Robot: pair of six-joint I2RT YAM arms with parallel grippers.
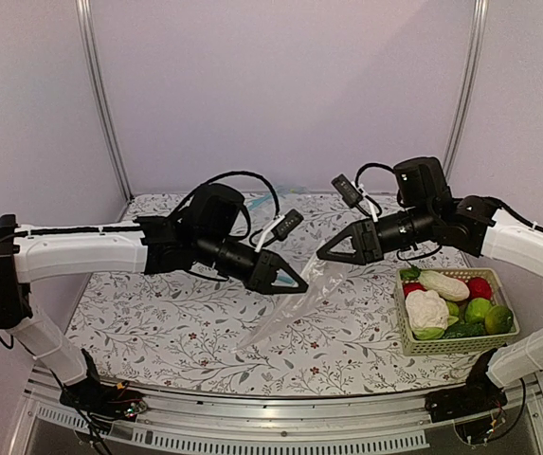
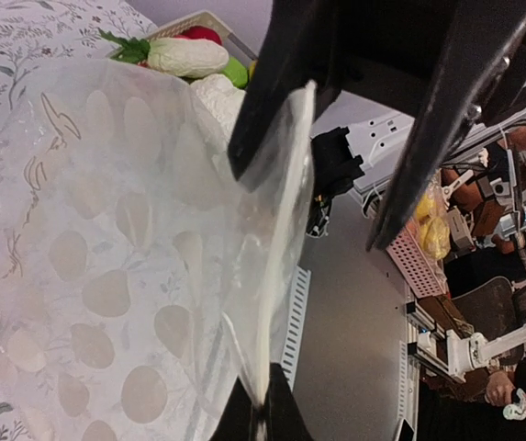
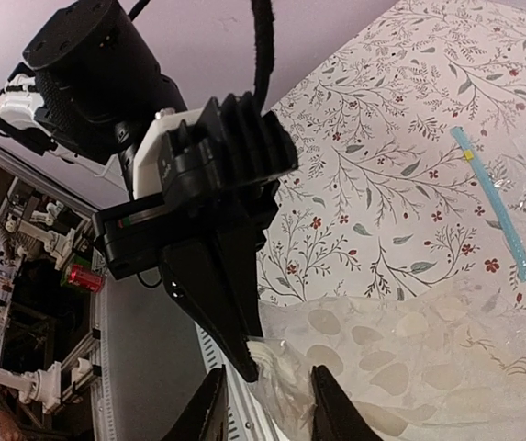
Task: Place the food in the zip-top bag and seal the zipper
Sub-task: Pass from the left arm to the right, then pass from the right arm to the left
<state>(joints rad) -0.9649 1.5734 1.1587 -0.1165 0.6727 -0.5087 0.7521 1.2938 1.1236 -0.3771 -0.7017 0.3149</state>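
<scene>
The dotted zip-top bag [image 1: 285,318] hangs slanted over the table, its top corner pinched in my left gripper [image 1: 295,282], which is shut on it [image 2: 261,418]. My right gripper [image 1: 328,254] faces the left one at the bag's mouth. Its jaws [image 3: 272,409] stand apart, with a crumpled fold of the bag [image 3: 400,367] between them. The zipper does not show distinctly. The food lies in a basket [image 1: 408,346] at the right: cauliflower [image 1: 426,308], radish [image 1: 444,284], green fruit [image 1: 478,309] and lemon [image 1: 499,319].
A red fruit [image 1: 479,287] and a dark cucumber [image 1: 461,330] share the basket. A second bag's blue strip [image 3: 492,197] lies on the floral cloth behind. Metal posts stand at both back corners, and the table's railed edge runs along the front.
</scene>
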